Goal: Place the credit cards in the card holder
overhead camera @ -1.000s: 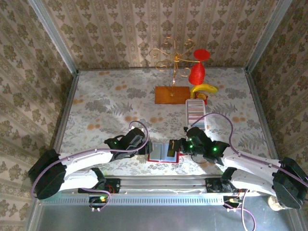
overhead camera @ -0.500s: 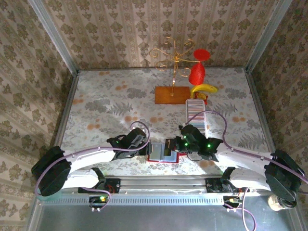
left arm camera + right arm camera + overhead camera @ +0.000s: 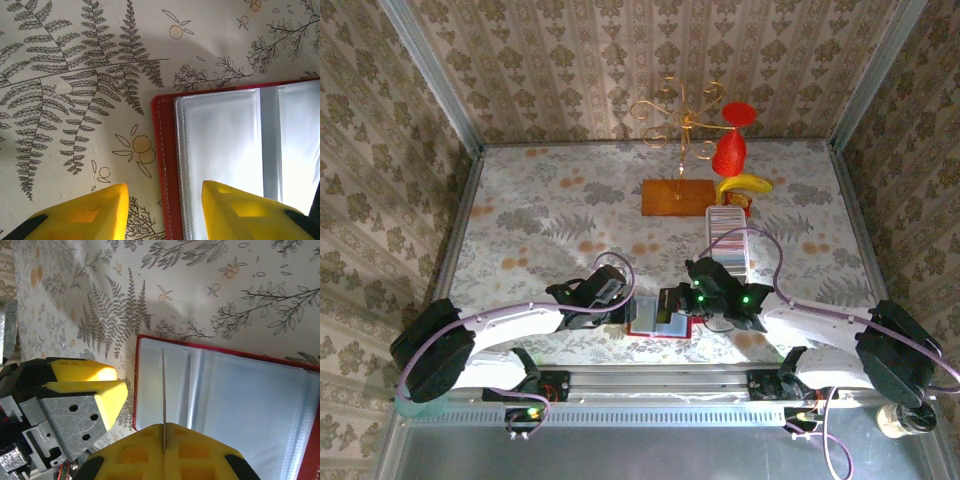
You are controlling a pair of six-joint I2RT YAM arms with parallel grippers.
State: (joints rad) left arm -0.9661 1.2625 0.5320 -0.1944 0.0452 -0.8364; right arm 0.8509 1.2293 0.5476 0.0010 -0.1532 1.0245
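The red card holder [image 3: 642, 327] lies open near the table's front edge, its clear grey-blue pockets [image 3: 235, 400] facing up. My right gripper [image 3: 164, 432] is shut on one credit card [image 3: 163, 385], held edge-on and upright over the holder's right pocket. My left gripper [image 3: 165, 210] is open and straddles the holder's red left edge [image 3: 165, 150]: one finger [image 3: 85, 210] is over the tablecloth, the other [image 3: 250, 210] over the left pocket. The remaining credit cards [image 3: 726, 228] stand in a row further back on the right.
The card row sits in a long white tray [image 3: 729, 260]. Behind it are a banana [image 3: 744, 184], a red vase shape [image 3: 730, 150] and a gold wire stand on an orange-brown base [image 3: 677, 197]. Patterned walls enclose the table on three sides.
My right gripper has carried the card leftward over the open holder. My left gripper has shifted slightly right to the holder's edge, and its jaws have narrowed.
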